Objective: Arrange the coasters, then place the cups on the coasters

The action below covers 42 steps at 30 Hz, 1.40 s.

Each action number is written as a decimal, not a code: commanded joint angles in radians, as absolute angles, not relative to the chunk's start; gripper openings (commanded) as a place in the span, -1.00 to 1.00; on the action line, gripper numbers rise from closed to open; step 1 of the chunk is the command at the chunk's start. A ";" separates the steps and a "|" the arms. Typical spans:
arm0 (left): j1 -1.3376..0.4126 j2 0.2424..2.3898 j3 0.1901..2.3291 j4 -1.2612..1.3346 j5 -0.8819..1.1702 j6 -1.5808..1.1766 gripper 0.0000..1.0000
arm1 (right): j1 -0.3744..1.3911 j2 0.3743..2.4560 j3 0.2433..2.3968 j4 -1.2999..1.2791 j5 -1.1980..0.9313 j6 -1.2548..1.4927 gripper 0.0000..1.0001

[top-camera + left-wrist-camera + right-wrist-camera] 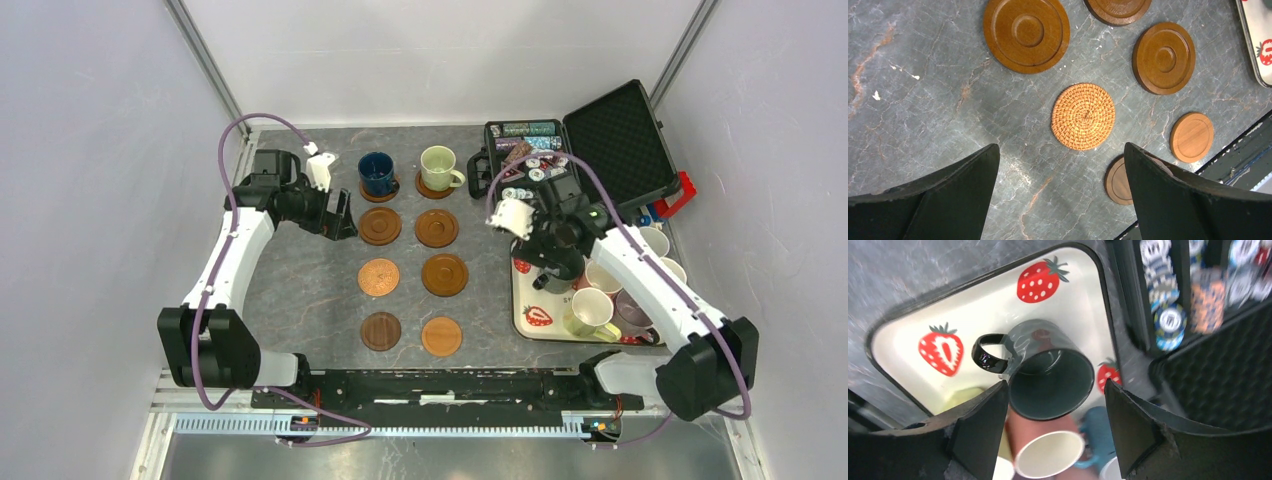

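The left pincer (338,215) hangs released, fingers spread wide, at the left edge of the coaster grid, just beside a dark wooden coaster (380,225) in the second row from the far end. Its wrist camera looks down past the fingers at a woven coaster (1083,116) lying flat on the grey marbled surface (923,90), well below the pincer and untouched; the weave shows only faintly from overhead.

Overhead, eight coasters lie in two columns. The far pair carry a dark blue cup (377,173) and a pale green cup (438,166).

Further right, the right pincer (552,272) hovers over the strawberry-print tray (527,330), where more cups crowd together. The arm hides what lies under it from above. The right wrist view shows a grey-green mug (1048,370) standing on the tray between the parted fingers, with a gap at one finger, so it is not clamped. An open case of poker chips (530,150) sits behind the tray.
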<state>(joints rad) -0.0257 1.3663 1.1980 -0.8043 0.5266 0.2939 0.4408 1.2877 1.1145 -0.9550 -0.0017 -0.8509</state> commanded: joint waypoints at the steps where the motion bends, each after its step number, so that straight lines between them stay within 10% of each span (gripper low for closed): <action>1: -0.030 1.349 1.179 -0.778 0.539 0.308 1.00 | 0.379 1.210 1.139 -0.952 -0.070 -0.379 0.51; 15: -0.030 1.328 1.151 -0.772 0.530 0.303 1.00 | 0.324 1.158 0.925 -0.927 -0.175 0.257 0.48; 42: -0.030 1.325 1.140 -0.760 0.499 0.249 1.00 | 0.232 1.283 0.916 -0.826 -0.006 0.439 0.89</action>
<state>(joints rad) -0.0261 1.3266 1.1187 -0.7887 0.4992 0.2825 0.2371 1.2701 0.8715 -0.8711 -0.0246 0.4152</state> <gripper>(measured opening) 0.997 0.926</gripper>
